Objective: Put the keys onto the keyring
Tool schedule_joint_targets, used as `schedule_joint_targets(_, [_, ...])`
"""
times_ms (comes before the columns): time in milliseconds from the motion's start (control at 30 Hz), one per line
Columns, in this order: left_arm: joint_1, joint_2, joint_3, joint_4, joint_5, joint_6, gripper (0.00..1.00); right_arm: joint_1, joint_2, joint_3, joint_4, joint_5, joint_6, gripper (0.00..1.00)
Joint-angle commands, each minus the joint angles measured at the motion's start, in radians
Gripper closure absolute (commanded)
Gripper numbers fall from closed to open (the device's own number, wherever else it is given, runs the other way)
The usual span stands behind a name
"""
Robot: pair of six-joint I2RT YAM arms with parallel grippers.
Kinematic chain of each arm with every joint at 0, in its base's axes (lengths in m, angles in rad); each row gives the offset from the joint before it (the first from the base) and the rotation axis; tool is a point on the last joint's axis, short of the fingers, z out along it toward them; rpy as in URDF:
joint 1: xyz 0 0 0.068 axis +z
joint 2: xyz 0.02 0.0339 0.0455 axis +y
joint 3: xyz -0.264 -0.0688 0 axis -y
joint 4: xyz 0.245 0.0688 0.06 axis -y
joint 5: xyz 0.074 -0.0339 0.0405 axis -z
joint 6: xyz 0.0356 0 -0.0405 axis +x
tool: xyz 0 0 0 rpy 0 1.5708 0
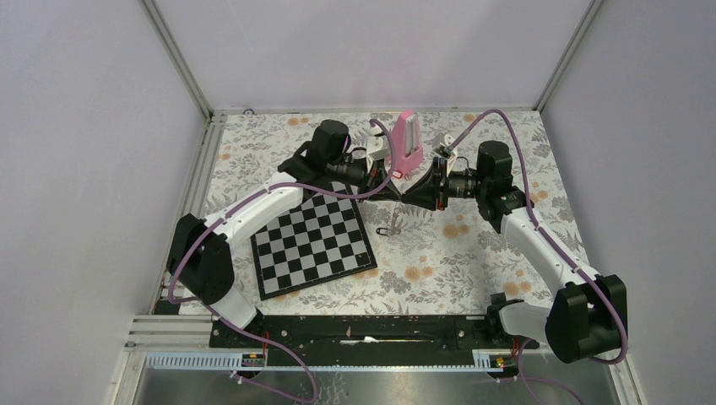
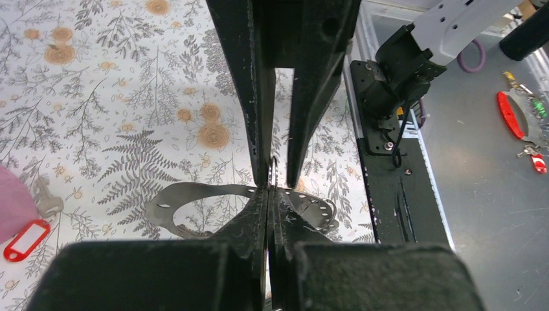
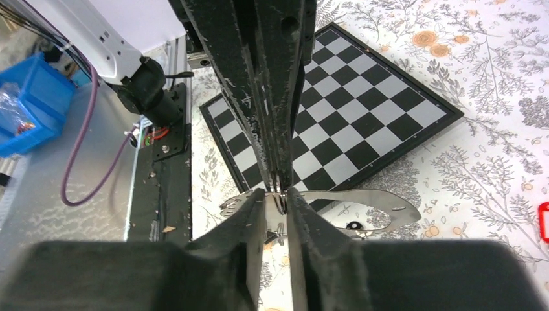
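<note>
Pretty clearly a robotics lab test cell, not anybody's home: plain pale panel walls in bare aluminium frame posts box in a table. Two white-and-black robot arms are bolted to a black metal mounting rail along the bottom of the overhead view, with purple cables looping off them. The flowery tablecloth looks homey, but the blue plastic parts bin at upper left of the right wrist view and the grey metal bench on the right of the left wrist view say lab.
</note>
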Motion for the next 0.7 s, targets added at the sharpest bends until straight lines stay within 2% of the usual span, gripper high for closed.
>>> schedule_joint_targets(0, [-0.017, -0.019, 0.037, -0.013, -0.054, 0.076, 1.00, 0.011, -0.044, 0.026, -0.052, 0.017, -0.085, 0.67])
schedule_joint_targets(100, [-0.018, -0.030, 0.082, -0.147, -0.086, 0.177, 1.00, 0.010, -0.059, 0.060, -0.140, 0.055, -0.171, 0.56])
schedule_joint_targets(200, [-0.019, -0.035, 0.136, -0.291, -0.136, 0.271, 1.00, 0.012, -0.069, 0.103, -0.253, 0.083, -0.255, 0.51])
schedule_joint_targets(400, [-0.037, -0.026, 0.230, -0.438, -0.214, 0.325, 1.00, 0.017, -0.059, 0.139, -0.317, 0.085, -0.329, 0.49])
schedule_joint_targets(667, [-0.066, -0.014, 0.248, -0.448, -0.231, 0.278, 1.00, 0.060, -0.025, 0.138, -0.285, 0.084, -0.347, 0.51])
